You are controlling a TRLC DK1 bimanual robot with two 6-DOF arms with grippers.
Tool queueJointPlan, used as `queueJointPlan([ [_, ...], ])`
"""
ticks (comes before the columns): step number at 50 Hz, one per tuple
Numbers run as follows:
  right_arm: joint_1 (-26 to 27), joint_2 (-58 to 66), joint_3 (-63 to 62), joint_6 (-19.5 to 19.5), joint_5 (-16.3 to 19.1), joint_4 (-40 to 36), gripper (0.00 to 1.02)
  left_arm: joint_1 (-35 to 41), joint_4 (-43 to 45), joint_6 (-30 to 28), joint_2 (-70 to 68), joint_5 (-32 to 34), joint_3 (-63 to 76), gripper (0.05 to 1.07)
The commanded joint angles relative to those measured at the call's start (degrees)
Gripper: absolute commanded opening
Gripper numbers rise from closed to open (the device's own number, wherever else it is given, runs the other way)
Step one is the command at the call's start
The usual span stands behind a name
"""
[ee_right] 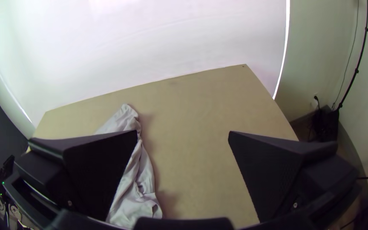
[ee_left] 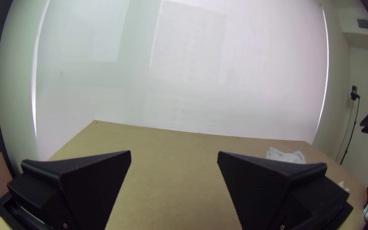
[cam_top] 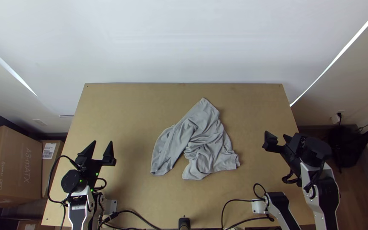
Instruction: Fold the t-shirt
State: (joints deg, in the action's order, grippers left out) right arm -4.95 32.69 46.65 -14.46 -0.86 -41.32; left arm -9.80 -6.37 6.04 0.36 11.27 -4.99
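T-shirt [cam_top: 209, 140], grey: located at the center of the frame in the top view, lying loosely bunched and wrinkled on the light wooden worktop [cam_top: 128, 110]. One tapered end points to the upper edge of the worktop; a long section extends to the lower left, and a broader, heavily creased section extends to the lower right. A notch separates these two lower sections.

Left claw [cam_top: 102, 142]: positioned at the lower left of the frame, well apart from the fabric. In the left wrist view, the left claw [ee_left: 174, 151] is set wide, with nothing between its fingers.

Right claw [cam_top: 276, 135]: positioned at the right of the frame, apart from the fabric. In the right wrist view, the right claw [ee_right: 183, 131] is likewise set wide and unloaded.

Cardboard box [cam_top: 22, 166]: located at the lower left of the frame, beside the worktop.
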Motion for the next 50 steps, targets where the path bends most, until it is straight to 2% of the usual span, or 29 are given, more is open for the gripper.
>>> queueJointPlan([
  [1,-1.99,0.89,2.57,-2.15,-0.46,-0.87,0.99,-2.06,-1.89,-4.11,-0.27,-0.54,0.86,1.03],
  [13,-6.74,0.71,3.8,-6.9,-0.37,-1.75,0.99,-1.62,-3.82,-8.5,1.31,-1.07,-4.67,1.02],
  [18,-6.56,0.36,3.36,-9.36,-0.37,-0.34,0.99,1.72,-5.49,-8.94,6.32,-1.07,-9.42,1.03],
  [27,-7.27,-2.19,1.16,-11.12,-0.02,0.01,0.99,5.94,-7.34,-8.94,19.77,-1.07,-18.91,1.02],
  [30,-7.71,-2.54,0.63,-12.35,0.16,-0.08,0.99,8.57,-8.48,-8.86,24.07,-1.07,-22.43,1.03],
  [34,-9.02,-3.07,-0.51,-15.95,0.6,-0.08,0.99,14.37,-10.94,-8.59,29.87,-2.21,-27.17,1.03],
  [42,-9.38,-4.56,-2.71,-19.38,3.32,-0.87,0.99,30.37,-17.01,-8.24,43.06,-10.3,-39.3,1.03],
  [50,-12.54,-4.83,-3.41,-20.61,5.26,-2.89,0.99,34.24,-20.79,-4.11,57.82,-9.86,-48.62,1.02],
])
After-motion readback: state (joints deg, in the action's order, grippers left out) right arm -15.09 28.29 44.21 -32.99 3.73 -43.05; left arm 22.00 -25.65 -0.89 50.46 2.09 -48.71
